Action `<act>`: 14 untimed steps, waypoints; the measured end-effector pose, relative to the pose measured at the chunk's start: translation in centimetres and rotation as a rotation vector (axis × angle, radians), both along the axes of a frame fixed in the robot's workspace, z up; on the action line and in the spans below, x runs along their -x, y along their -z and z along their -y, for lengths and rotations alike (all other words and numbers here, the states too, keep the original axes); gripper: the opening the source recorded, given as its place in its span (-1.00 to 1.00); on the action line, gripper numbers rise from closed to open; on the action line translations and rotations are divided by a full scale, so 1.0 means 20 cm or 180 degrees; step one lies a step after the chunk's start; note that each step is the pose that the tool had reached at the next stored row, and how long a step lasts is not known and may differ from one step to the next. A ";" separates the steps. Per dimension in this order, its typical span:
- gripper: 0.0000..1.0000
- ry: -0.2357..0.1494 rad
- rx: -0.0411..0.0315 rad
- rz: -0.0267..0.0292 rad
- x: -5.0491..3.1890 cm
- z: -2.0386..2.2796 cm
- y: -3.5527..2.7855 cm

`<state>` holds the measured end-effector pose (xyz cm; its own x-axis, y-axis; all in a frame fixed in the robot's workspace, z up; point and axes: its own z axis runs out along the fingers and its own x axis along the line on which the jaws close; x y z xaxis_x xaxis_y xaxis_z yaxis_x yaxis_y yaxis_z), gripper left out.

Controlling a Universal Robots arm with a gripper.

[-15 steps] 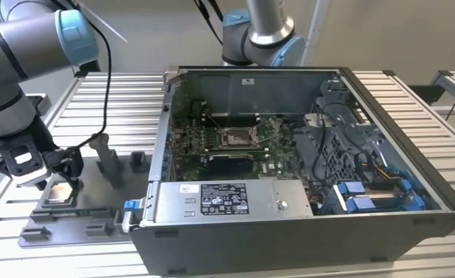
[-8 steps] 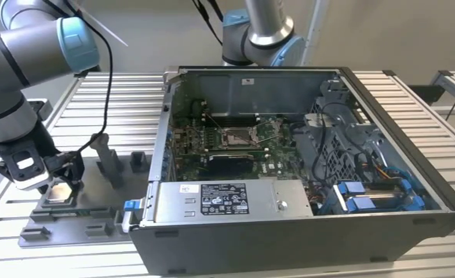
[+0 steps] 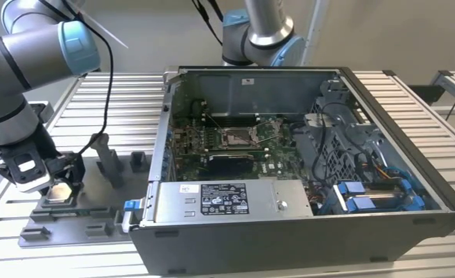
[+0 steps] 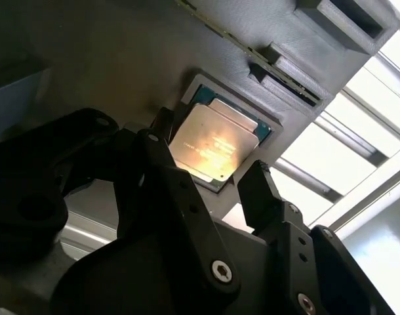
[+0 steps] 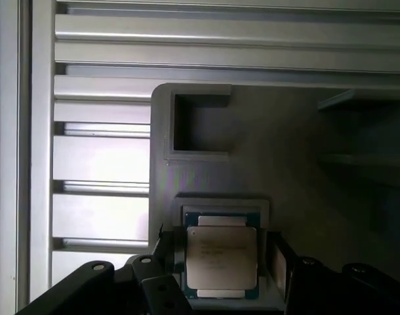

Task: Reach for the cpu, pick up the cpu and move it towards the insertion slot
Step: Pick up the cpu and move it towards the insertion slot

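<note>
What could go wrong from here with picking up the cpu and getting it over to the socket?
1. The gripper straddles the cpu, which lies in a recessed pocket. The fingers might catch the pocket rim instead of the chip's edges.
2. The chip is thin, so an edge grip could tilt or drop it.
3. The insertion slot sits deep inside the computer case, so the carry may clip its wall.

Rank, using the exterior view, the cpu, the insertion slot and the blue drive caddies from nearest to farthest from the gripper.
1. cpu: directly beneath the gripper, in the grey fixture at the exterior view's left.
2. insertion slot: mid-board inside the open computer case.
3. blue drive caddies: case corner at the exterior view's right.
</note>
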<state>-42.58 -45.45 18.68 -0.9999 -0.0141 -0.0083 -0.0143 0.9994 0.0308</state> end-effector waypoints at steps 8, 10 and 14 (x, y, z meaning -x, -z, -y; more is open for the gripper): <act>1.00 0.0000 0.0000 0.0001 0.000 0.004 0.005; 1.00 0.0000 0.0000 0.0001 0.000 0.005 0.005; 1.00 0.0000 0.0000 0.0001 0.000 0.008 0.006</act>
<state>-42.58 -45.62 18.57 -0.9999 -0.0142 -0.0085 -0.0144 0.9994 0.0308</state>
